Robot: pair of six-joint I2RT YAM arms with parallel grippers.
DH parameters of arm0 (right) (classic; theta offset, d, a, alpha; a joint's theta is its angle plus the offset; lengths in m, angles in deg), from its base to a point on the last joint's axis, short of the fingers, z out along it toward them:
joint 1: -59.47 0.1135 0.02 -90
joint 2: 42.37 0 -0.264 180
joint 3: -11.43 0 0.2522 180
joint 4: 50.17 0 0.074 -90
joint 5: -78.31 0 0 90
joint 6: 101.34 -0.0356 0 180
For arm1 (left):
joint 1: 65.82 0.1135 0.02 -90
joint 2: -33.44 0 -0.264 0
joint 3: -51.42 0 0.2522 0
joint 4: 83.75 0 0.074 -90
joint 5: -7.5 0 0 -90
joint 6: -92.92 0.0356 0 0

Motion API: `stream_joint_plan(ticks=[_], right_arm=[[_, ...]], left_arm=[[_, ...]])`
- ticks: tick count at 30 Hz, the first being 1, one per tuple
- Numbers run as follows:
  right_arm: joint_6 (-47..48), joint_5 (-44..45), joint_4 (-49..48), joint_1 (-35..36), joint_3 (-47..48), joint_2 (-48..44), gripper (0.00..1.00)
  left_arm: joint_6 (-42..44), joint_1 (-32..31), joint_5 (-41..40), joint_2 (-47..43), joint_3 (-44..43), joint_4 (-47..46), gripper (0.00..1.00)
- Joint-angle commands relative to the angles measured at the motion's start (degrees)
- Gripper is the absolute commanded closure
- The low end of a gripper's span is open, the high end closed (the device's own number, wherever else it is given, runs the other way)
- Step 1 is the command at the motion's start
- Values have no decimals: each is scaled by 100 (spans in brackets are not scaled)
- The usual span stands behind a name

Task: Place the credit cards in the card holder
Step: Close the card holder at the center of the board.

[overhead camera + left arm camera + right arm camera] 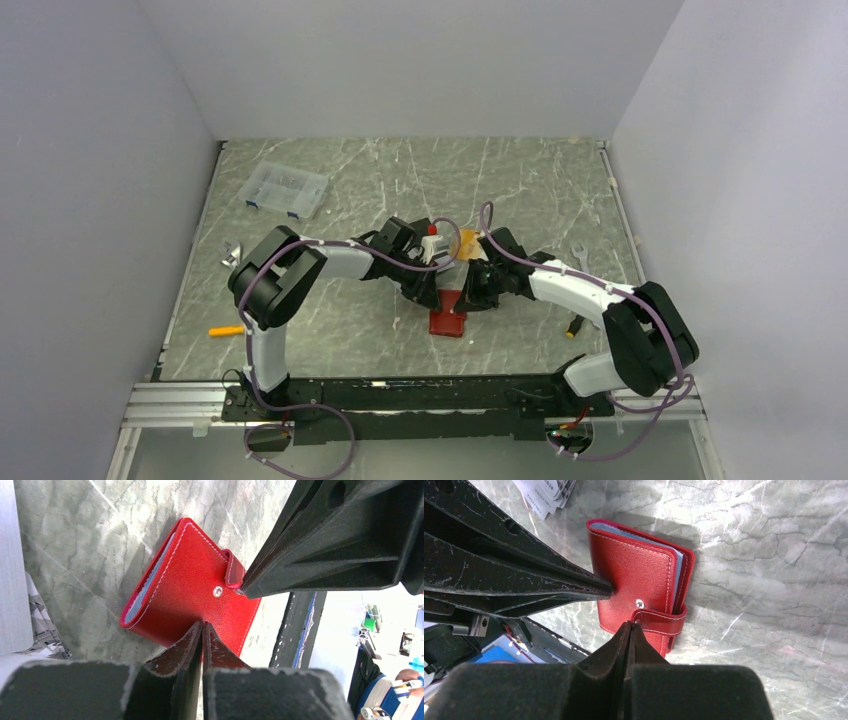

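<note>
**Red leather holder lies closed between two clenched grippers**

Red and stitched in white, the card holder [639,575] lies flat and folded shut on the marble table [520,190], toward 6 o'clock from the table's middle. Pale blue sleeves show at its open edges. Its silver snap stud [639,603] is bare, and the strap [659,622] curls round the edge with its end just beside the stud.

The right gripper [630,626] has its jaws pressed together, grasping nothing. Its tip sits at the strap end, at 6 o'clock of the holder in the right wrist view. The left gripper [202,627] is likewise clenched on nothing, its tip touching the holder's cover.

Grey-white credit cards [546,492] lie fanned at 11 o'clock of the holder in the right wrist view, apart from it.

Farther out, a clear compartment box [286,190] sits at 10 o'clock of the holder, an orange-handled tool [226,330] at 9 o'clock, and a wrench [579,255] at 2 o'clock.
</note>
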Motion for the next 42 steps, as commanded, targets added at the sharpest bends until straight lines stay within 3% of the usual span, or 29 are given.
stream_joint_plan(ticks=[1,24,42], right_arm=[[-42,50,-51,-17,90,-145,100],[44,932,244,462,527,286,100],[60,931,120,613,586,728,100]], left_arm=[[246,-44,-194,-195,85,12,89],[243,-45,-124,-196,61,12,91],[277,-42,-96,-292,81,12,92]])
